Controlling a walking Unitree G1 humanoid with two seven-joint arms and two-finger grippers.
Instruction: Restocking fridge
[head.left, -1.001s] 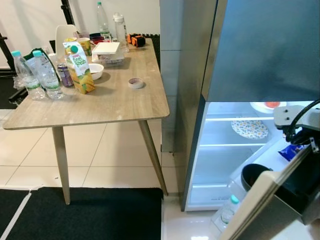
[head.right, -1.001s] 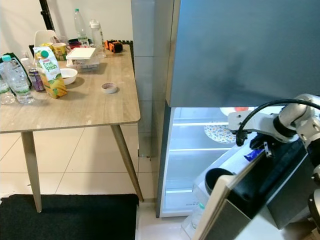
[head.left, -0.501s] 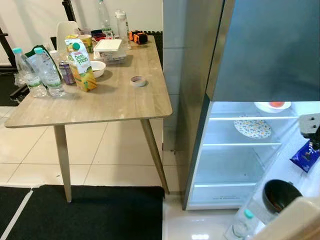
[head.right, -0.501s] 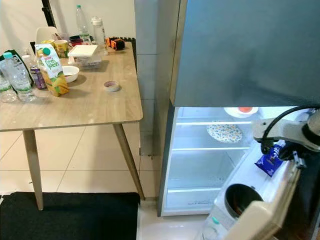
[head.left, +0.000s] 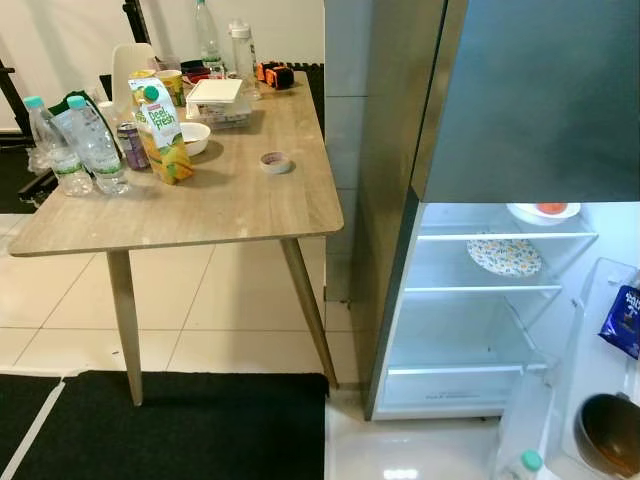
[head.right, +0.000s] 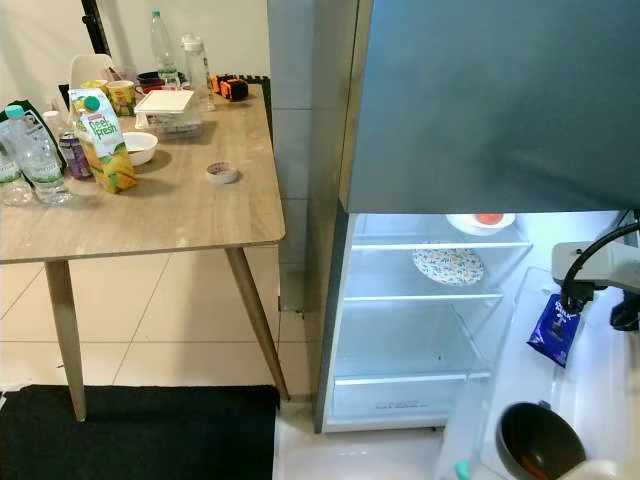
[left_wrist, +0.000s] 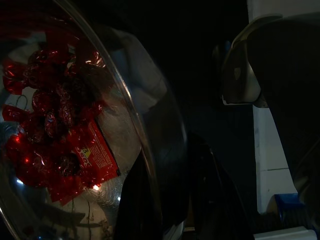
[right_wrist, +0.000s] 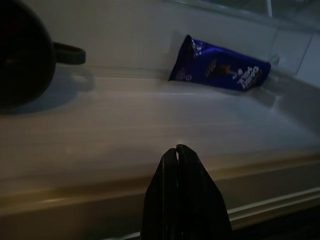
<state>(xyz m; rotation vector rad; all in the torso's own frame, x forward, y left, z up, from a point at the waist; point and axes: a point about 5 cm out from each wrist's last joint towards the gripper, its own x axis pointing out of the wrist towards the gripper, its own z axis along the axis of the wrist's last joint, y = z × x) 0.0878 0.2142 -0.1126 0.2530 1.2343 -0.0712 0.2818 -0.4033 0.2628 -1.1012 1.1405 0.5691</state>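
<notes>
**Fridge door open, right gripper closed by the door shelf**

The fridge (head.right: 450, 120) stands just right of the table (head.left: 230, 200), its lower door swung wide open and the inside lit. On the top shelf sits a white bowl (head.left: 543, 211) with something red in it; a patterned plate (head.right: 448, 265) lies on the shelf below. The lower shelves hold nothing visible.

In the door shelves a blue snack bag (head.right: 554, 329) stands upright, with a dark pot (head.right: 540, 443) lower down and a green bottle cap (head.left: 531, 461) beside it.

The right arm (head.right: 600, 265) reaches in from the right edge, near the blue bag. In the right wrist view the right gripper (right_wrist: 178, 150) has its fingers pressed together, gripping nothing, and hovers over the white door surface, well apart from the bag (right_wrist: 220, 66).

The left wrist view is very dark: a metal bowl (left_wrist: 150, 150) with red wrapped sweets (left_wrist: 55, 130) can be made out. I cannot tell the left gripper's state.

On the table stand a juice carton (head.left: 160, 135), water bottles (head.left: 95, 150), a can (head.left: 130, 148), a small white bowl (head.left: 192, 140), a lidded box (head.left: 214, 103) and a tape roll (head.left: 273, 162)
</notes>
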